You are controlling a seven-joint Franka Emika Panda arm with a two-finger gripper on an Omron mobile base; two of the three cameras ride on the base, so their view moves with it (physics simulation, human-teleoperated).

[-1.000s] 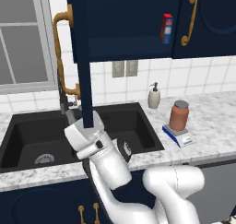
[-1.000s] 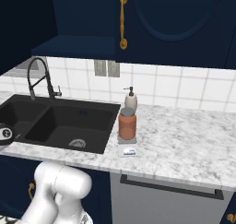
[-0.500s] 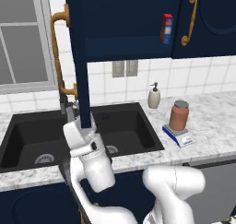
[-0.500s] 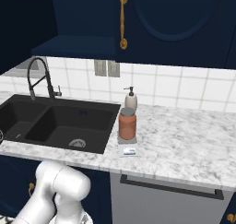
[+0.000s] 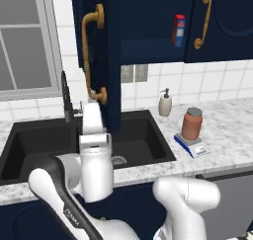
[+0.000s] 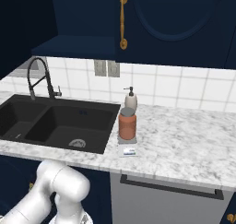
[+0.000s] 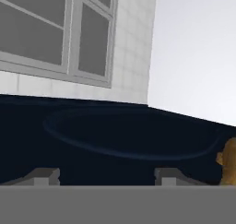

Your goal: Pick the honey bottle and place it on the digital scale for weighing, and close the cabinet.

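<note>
The jaws stand apart, their two small tips both on the outer side of the open cabinet door [image 7: 129, 140], whose dark blue panel lies right in front of the gripper [image 7: 106, 176]; whether they press it I cannot tell. The honey bottle [image 5: 191, 124] stands upright on the digital scale [image 5: 191, 145], on the counter [image 6: 184, 144] right of the sink [image 6: 55, 121], well apart from the jaws.
</note>
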